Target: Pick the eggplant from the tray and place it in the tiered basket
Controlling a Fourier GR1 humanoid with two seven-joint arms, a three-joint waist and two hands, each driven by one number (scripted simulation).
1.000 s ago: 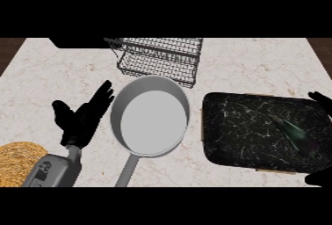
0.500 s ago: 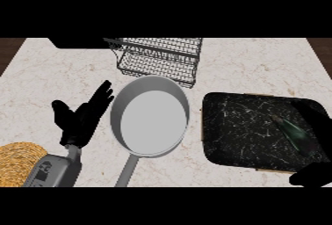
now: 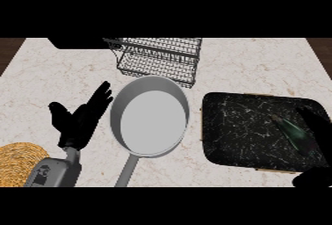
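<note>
Head view: the eggplant [image 3: 295, 132] lies at the tray's [image 3: 227, 132] right edge, long axis running toward its near-right corner. The right hand [image 3: 315, 124] is just to the right of it, grasp unclear. The left hand [image 3: 81, 119] rests open, well apart.

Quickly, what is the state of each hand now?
Left hand: open, fingers straight, holding nothing, beside the pan.
Right hand: over the tray by the eggplant; state cannot be told.
</note>
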